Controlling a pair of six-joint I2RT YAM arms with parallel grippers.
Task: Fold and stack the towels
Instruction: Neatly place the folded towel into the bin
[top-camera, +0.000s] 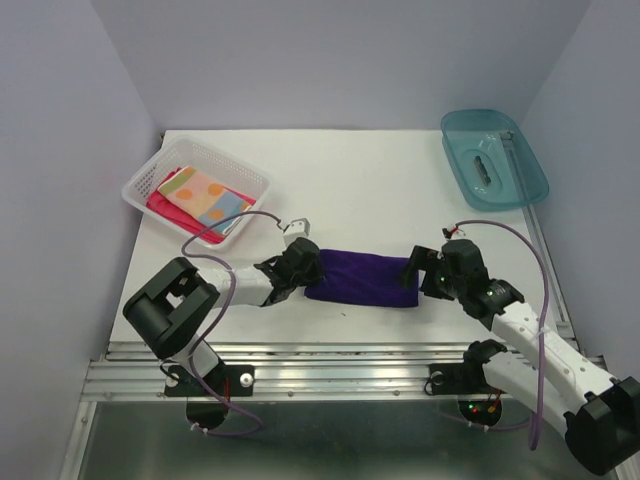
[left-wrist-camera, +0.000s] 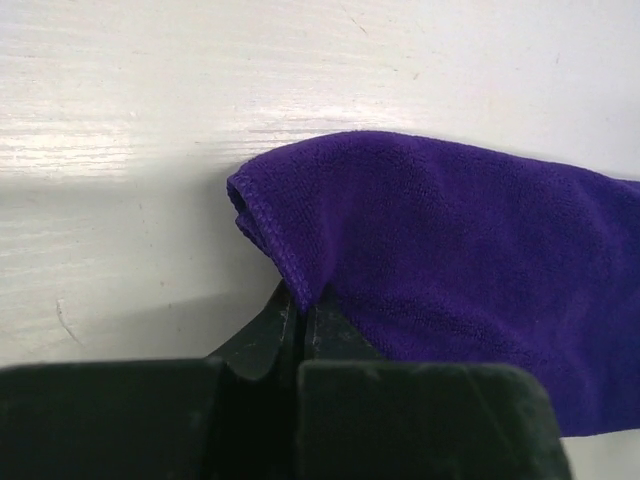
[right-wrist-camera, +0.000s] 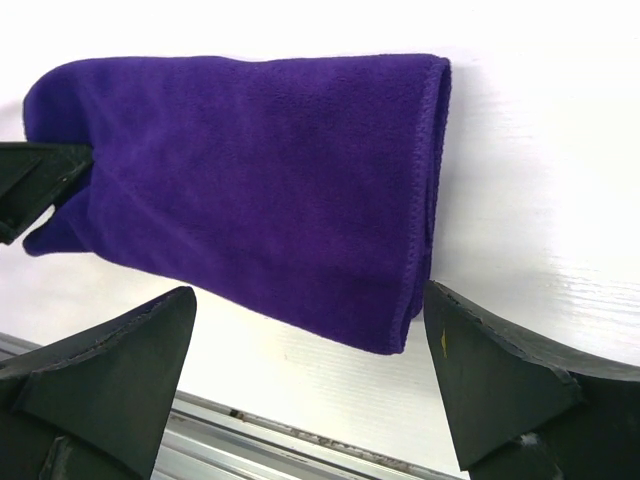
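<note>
The purple towel (top-camera: 360, 278) lies folded in a long strip near the front edge of the table (top-camera: 350, 190), between the arms. The left gripper (left-wrist-camera: 300, 310) has its jaws pinched together on the towel's left edge, while the right gripper (top-camera: 414, 271) gapes wide at the other end, holding nothing. The orange dotted towel (top-camera: 205, 195) and pink towel (top-camera: 163, 208) sit in the white basket (top-camera: 140, 185)
</note>
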